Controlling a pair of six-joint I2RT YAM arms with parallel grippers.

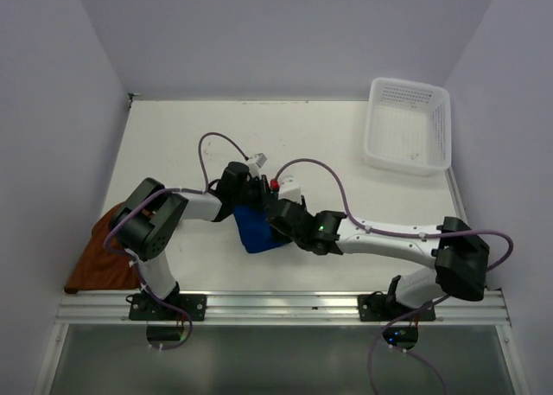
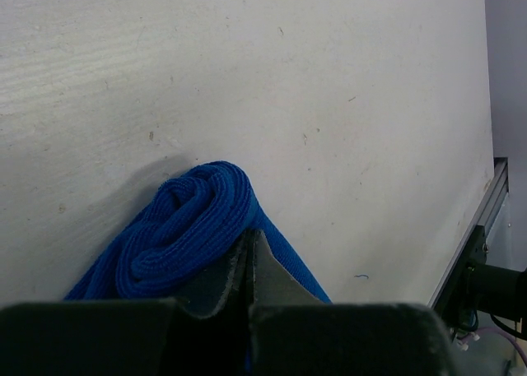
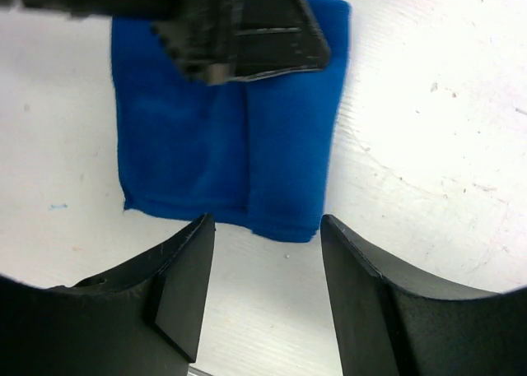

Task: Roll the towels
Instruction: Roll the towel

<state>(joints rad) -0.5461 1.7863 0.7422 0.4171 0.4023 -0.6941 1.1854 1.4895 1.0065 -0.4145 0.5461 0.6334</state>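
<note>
progress: blue towel (image 1: 257, 231) folded at centre of counter (image 1: 199, 136), i judge rolling just begun | left gripper (image 2: 249, 238) clenched, tips on it; right gripper (image 3: 265, 224) released beside it | rust-brown towel (image 1: 97, 258) heaped at left edge, unrolled; that one remains

Top external cam: fixed high behind the arm bases (image 1: 168, 307), looks down and forward across the whole table (image 1: 328, 144); blue towel (image 1: 257, 231) small, mid-frame. Left wrist cam: low, very near the towel's rolled end, left gripper (image 2: 249, 243) at frame bottom. Right wrist cam: close above the towel, looking down past right gripper (image 3: 268, 224). All three share the towel; right wrist also catches the left gripper.
</note>
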